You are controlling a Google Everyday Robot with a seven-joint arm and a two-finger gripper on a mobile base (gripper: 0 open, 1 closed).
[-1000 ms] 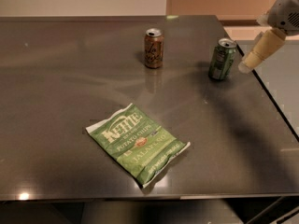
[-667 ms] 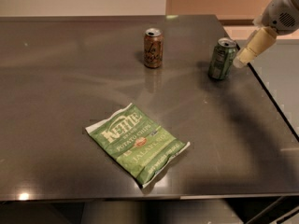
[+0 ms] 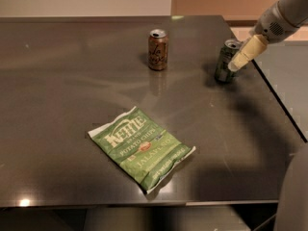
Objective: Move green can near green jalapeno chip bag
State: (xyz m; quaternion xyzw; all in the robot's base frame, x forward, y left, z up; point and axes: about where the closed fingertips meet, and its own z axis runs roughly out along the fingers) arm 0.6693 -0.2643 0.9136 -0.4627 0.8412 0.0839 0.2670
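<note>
The green can (image 3: 223, 64) stands upright at the far right of the dark table (image 3: 72, 81). My gripper (image 3: 236, 64) comes in from the upper right on a grey arm, and its pale tip overlaps the can's right side near the top. The green jalapeno chip bag (image 3: 142, 148) lies flat near the front middle of the table, well apart from the can.
A brown can (image 3: 158, 49) stands upright at the back middle, left of the green can. The table's right edge (image 3: 279, 105) runs just past the green can. A grey rounded part of the robot (image 3: 293, 196) shows at the lower right corner.
My gripper has moved left and slightly down, from beside the green can to overlapping its right side. The cans and the bag have not moved.
</note>
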